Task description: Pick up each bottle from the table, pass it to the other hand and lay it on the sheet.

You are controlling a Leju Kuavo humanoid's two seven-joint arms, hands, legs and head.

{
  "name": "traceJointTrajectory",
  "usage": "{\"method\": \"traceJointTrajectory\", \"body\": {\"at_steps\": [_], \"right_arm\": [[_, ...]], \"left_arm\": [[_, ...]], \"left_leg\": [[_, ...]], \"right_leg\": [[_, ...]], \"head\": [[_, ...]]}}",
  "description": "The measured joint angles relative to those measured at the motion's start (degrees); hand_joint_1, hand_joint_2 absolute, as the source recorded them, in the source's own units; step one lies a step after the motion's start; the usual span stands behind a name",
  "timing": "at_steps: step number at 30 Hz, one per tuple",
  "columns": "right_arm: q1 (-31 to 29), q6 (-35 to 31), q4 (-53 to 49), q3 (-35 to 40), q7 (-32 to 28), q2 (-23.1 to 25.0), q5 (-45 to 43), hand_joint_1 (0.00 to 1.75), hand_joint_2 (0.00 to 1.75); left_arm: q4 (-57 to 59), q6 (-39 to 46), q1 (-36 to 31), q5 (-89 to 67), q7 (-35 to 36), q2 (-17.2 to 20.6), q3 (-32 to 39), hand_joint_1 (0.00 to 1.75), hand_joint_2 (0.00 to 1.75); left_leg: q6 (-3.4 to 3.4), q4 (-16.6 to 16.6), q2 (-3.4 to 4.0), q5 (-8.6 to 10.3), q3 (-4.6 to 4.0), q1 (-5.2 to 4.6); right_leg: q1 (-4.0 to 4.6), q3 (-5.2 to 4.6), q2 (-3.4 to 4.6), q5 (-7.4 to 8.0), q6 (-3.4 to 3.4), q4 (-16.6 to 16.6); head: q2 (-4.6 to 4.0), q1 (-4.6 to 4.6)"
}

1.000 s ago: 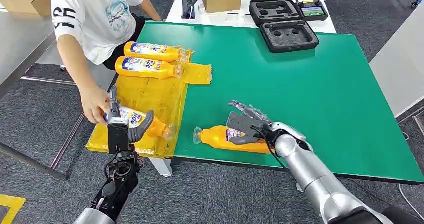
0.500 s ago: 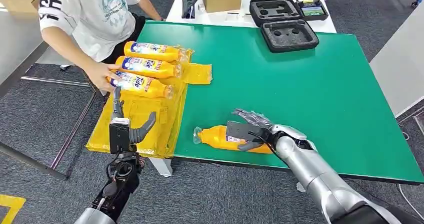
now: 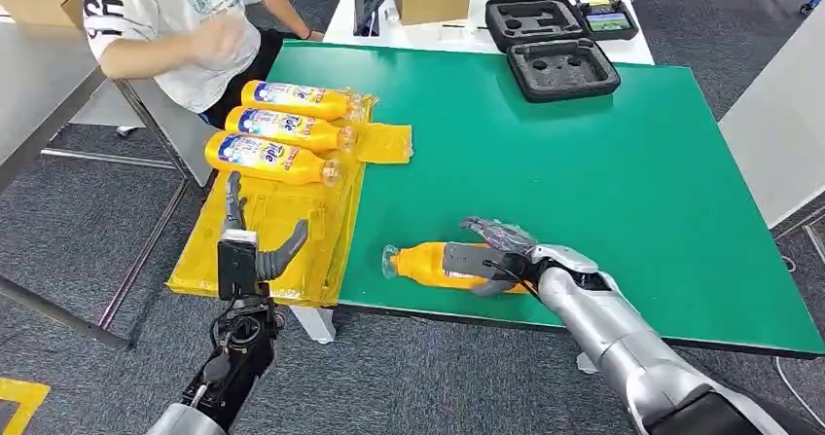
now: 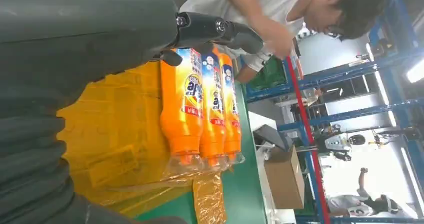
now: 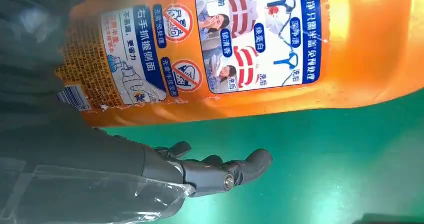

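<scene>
Bottle lies on green table, right hand open over it; left hand spread, empty, over yellow sheet (three bottles there). Grey carpet floor.

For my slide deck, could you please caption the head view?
Right hand open over an orange bottle on the green table; three bottles lie on the yellow sheet.
</scene>
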Motion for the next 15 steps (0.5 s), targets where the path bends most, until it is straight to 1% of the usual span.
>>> {"method": "traceJointTrajectory", "body": {"at_steps": [11, 15], "right_arm": [[-0.13, -0.89, 0.70, 0.68, 0.00, -0.02, 0.37, 0.00, 1.75], [0.10, -2.40, 0.74, 0.79, 0.00, 0.18, 0.65, 0.00, 1.75]], "left_arm": [[0.17, 0.61, -0.01, 0.17, 0.00, -0.13, 0.00, 0.00, 1.75], [0.17, 0.52, 0.00, 0.06, 0.00, -0.13, 0.00, 0.00, 1.75]], "left_leg": [[0.00, 0.00, 0.01, 0.00, 0.03, 0.00], [0.01, 0.00, 0.00, 0.00, 0.03, 0.00]], "right_leg": [[0.00, 0.02, 0.00, 0.00, 0.00, 0.00], [0.00, 0.03, 0.00, 0.01, 0.01, 0.00]], "head": [[0.00, 0.00], [0.00, 0.00]]}}
